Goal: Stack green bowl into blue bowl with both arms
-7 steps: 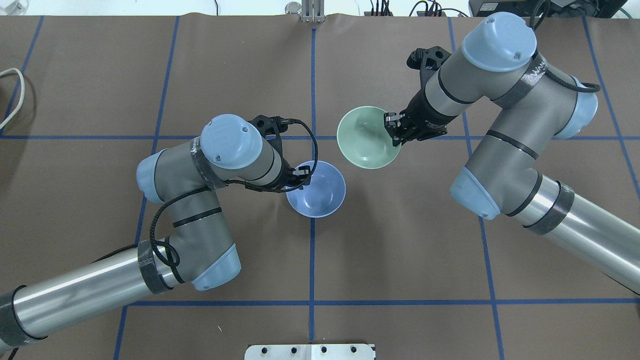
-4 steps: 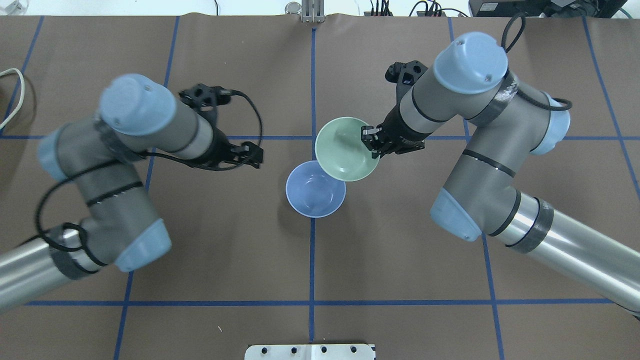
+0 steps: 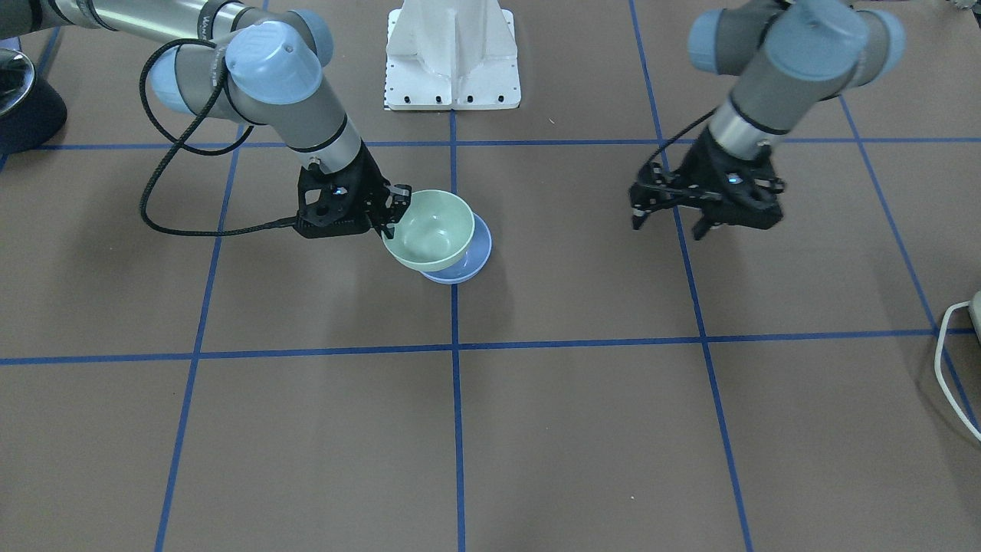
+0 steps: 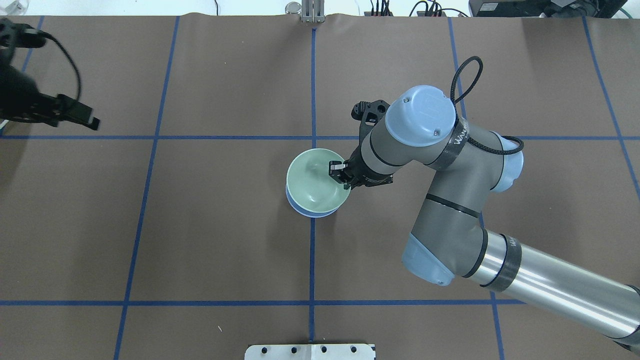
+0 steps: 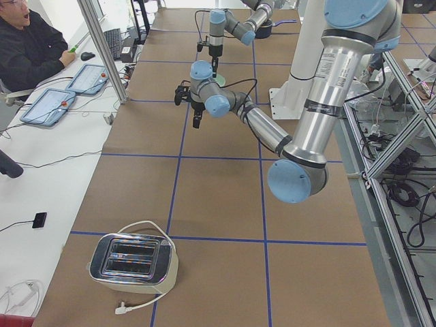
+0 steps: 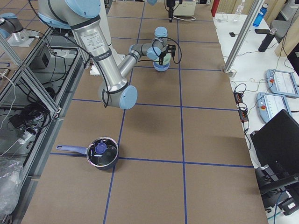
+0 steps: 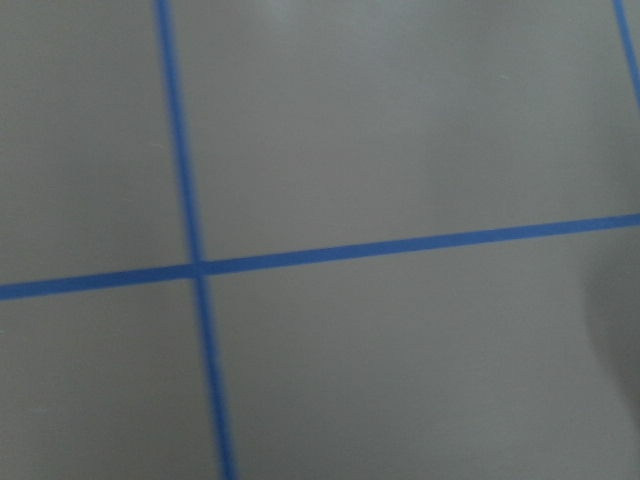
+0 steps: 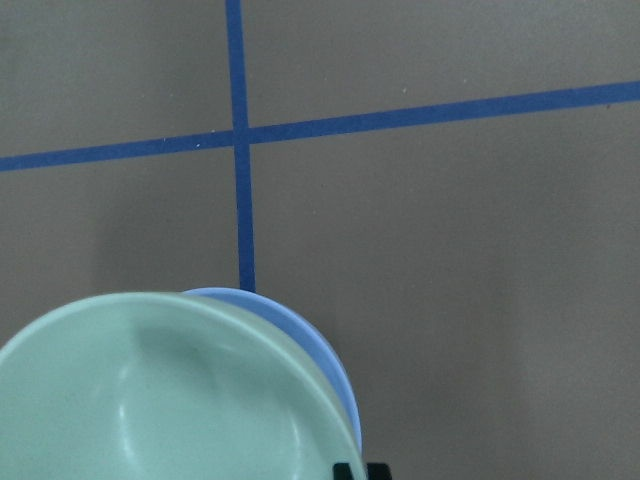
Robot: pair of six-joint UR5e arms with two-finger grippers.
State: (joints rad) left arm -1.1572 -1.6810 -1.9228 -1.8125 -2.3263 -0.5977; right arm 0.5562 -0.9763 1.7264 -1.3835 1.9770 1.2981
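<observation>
My right gripper (image 4: 341,177) pinches the rim of the green bowl (image 4: 310,182), which sits slightly tilted over the blue bowl (image 3: 481,245) at the centre of the table (image 4: 225,235). I cannot tell if it is fully seated. My left gripper (image 3: 667,228) hangs well apart from both bowls, fingers spread and holding nothing

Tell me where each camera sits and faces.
Front-facing: opposite the pedestal; left gripper, right gripper.
Overhead: behind the pedestal, looking down; right arm, green bowl, blue bowl.
Left side: table's end; left arm nearest.
Right side: opposite end; right arm nearest.
Left wrist: down at blue tape only.
Right wrist: down at both bowls, like overhead; its fingertips.
</observation>
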